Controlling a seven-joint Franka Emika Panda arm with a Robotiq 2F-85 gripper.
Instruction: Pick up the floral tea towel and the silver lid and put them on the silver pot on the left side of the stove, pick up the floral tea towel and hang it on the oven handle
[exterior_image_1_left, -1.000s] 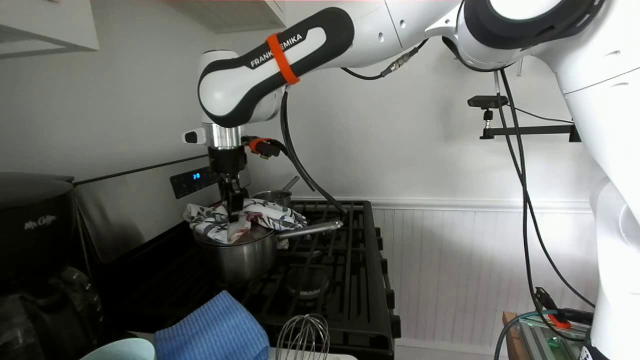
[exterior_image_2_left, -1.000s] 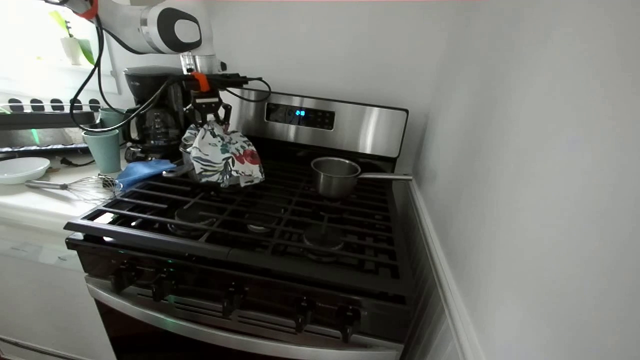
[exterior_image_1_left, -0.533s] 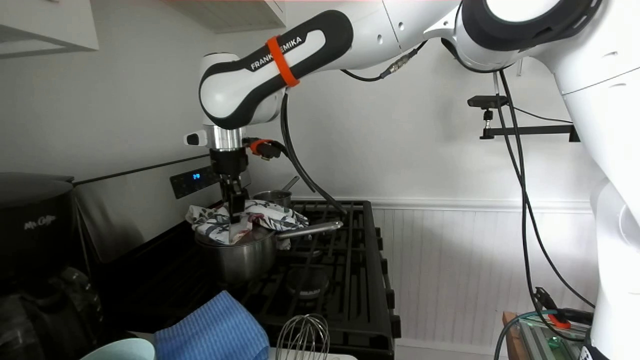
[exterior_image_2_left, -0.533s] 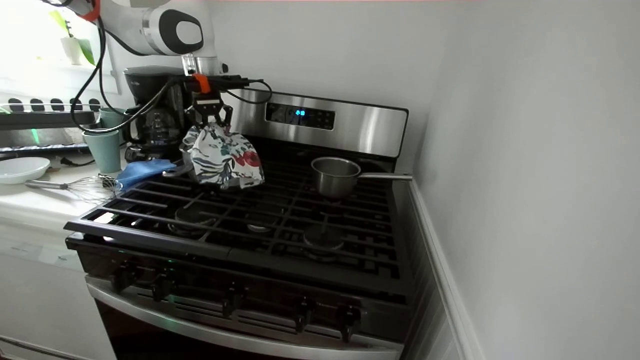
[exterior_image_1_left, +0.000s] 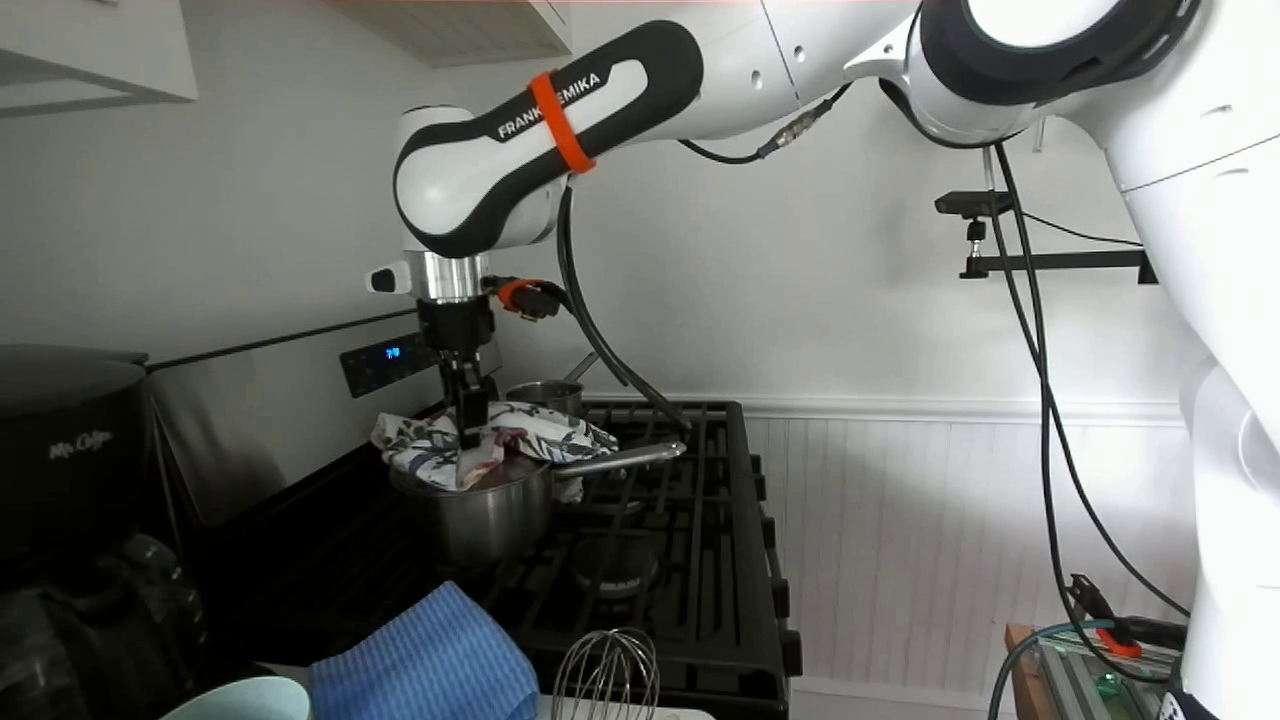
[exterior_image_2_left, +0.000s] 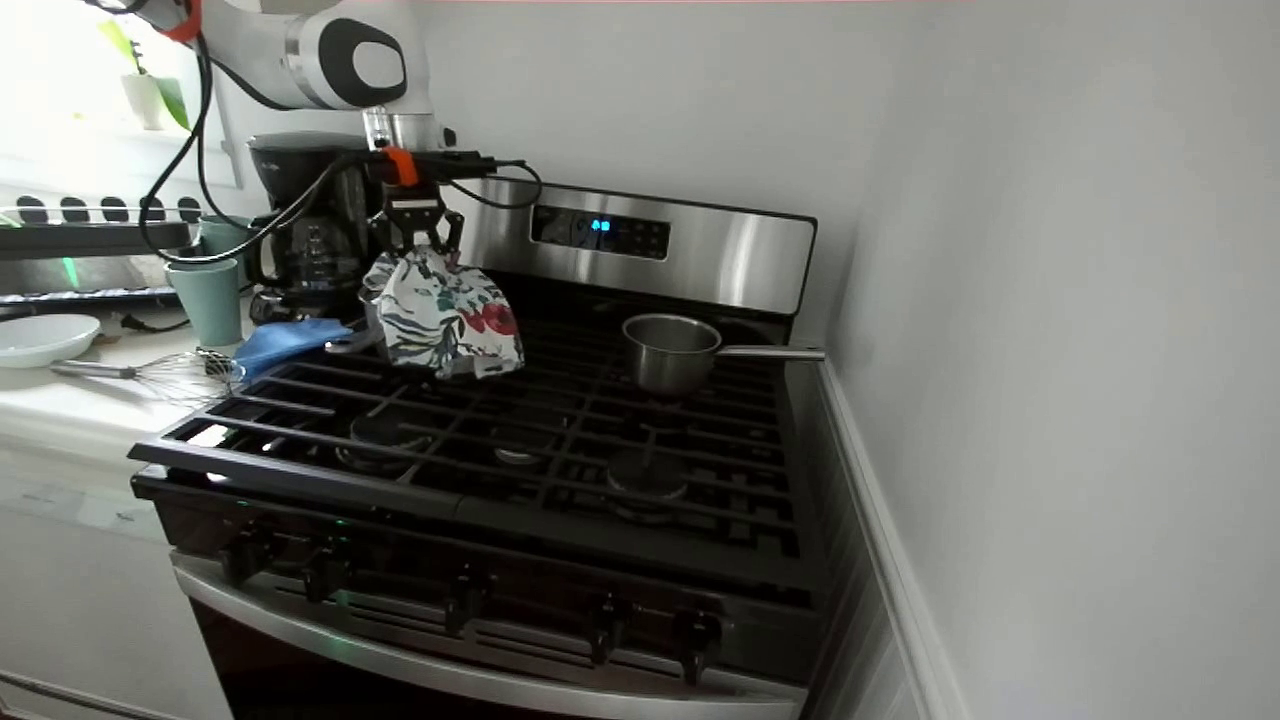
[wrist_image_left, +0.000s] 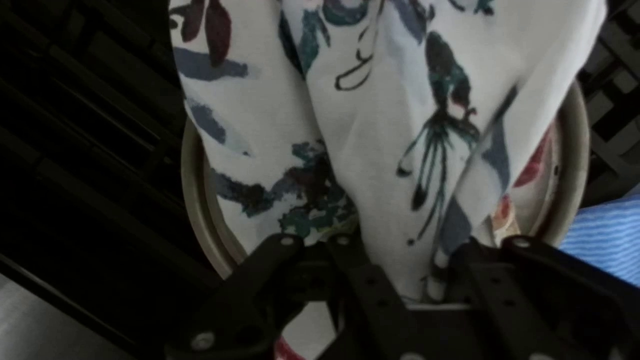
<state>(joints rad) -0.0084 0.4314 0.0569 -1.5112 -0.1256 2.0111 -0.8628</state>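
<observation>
The floral tea towel (exterior_image_1_left: 550, 430) is draped over the silver pot (exterior_image_1_left: 485, 525) on the stove. In an exterior view the towel (exterior_image_2_left: 450, 320) hides most of this pot. The silver lid (exterior_image_1_left: 515, 468) shows partly under the towel, at the pot's top. My gripper (exterior_image_1_left: 468, 430) points down over the pot. In the wrist view the fingers (wrist_image_left: 410, 245) pinch a bunch of the towel (wrist_image_left: 380, 125). The lid's knob is hidden, so I cannot tell if it is in the grip. The oven handle (exterior_image_2_left: 330, 648) is bare.
A small pot (exterior_image_2_left: 672, 355) stands at the stove's back right. A blue cloth (exterior_image_1_left: 430, 660), a whisk (exterior_image_1_left: 606, 672) and a teal cup (exterior_image_2_left: 207, 300) are on the counter. A coffee maker (exterior_image_1_left: 70, 500) stands beside the stove. The stove's back panel (exterior_image_2_left: 740, 260) rises behind.
My gripper has hardly moved. The towel has hardly moved either. The pots and the counter items have not moved.
</observation>
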